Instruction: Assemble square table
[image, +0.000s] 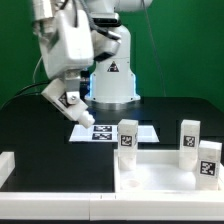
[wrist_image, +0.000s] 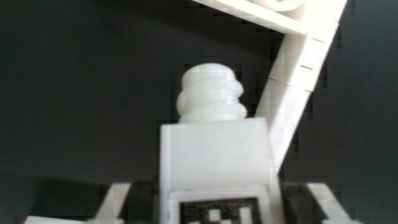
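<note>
The white two-finger gripper (image: 71, 100) hangs above the black table (image: 30, 125), tilted down toward the exterior view's right, and it is clamped on a short white block leg (image: 70, 101) with a black-and-white tag. Over to the wrist view: that leg (wrist_image: 221, 150) sits squarely between the two white fingers (wrist_image: 112, 200), one on each side face, its ribbed rounded screw tip (wrist_image: 214, 93) pointing away from the camera and a tag just visible at its near end. So the jaws are narrowed onto the leg, firm contact on both sides.

Below and just to the exterior view's right of the gripper lies the marker board (image: 112, 132), flat on the table, well clear of the held leg.

The large white plastic square tabletop with raised rim (image: 150, 180) rests at the front of the exterior view, toward its right, apart from the gripper. Three tagged white legs stand at it: one at the back rim (image: 127, 136), one further right (image: 190, 135), and one at the far right (image: 209, 158). Whether they are screwed in, I cannot tell.

In the wrist view a white rimmed edge (wrist_image: 299, 60) crosses diagonally beyond the leg's tip.

A plain white bar (image: 8, 165) sits at the exterior view's left edge.
</note>
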